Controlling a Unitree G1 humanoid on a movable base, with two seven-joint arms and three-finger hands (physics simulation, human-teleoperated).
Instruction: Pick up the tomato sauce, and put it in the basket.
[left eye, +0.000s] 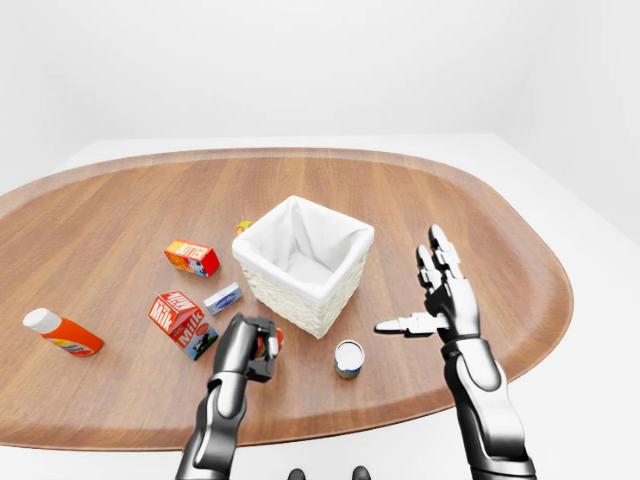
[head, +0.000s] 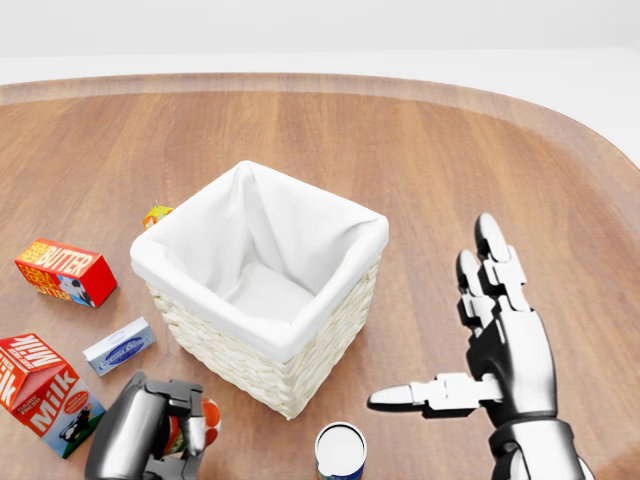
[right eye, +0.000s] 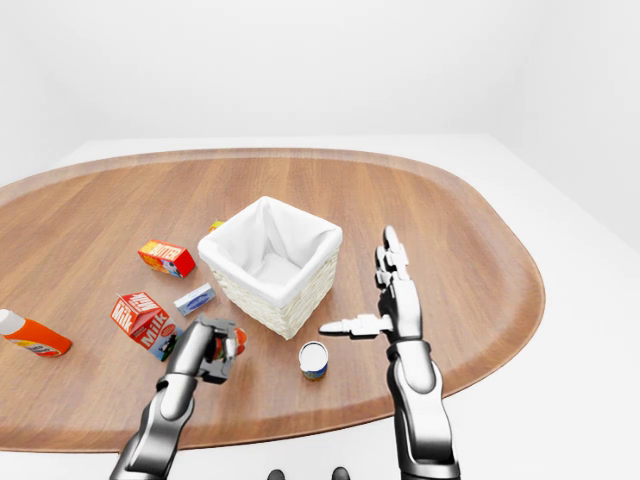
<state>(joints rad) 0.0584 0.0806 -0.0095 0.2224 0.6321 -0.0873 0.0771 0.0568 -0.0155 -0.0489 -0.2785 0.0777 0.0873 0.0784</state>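
- Red shows between the fingers of the left hand (head: 150, 430) at the bottom left of the head view: the tomato sauce (head: 207, 418), a small container with a red label, is clasped there, lifted just off the wooden table (left eye: 120, 210). No writing on it can be read.
- Just right of that hand a tin can (head: 341, 451) stands upright on the table, white top showing, blue on its side; its label is too small to read.
- Right hand (head: 495, 350) hovers at the lower right, released: fingers straight and pointing up, thumb stretched out sideways toward the can, touching nothing.
- At the left edge of the head view a red carton reads "Milk" (head: 45, 392) in white, lying tilted on the table.
- Just beyond it lies a small pale blue and white packet (head: 119, 346), print unreadable.
- Farther up sits a red and orange box marked "BUTTER" (head: 66, 271).
- White cloth lines the woven wicker basket (head: 300, 330), which stands in the middle, near the sauce but not touching it.
- A small yellow and orange item (head: 155, 214) peeks out beside the basket's far left corner.
- Well off to the left in the left-eye view an orange bottle with a white cap (left eye: 62, 333) lies on its side.
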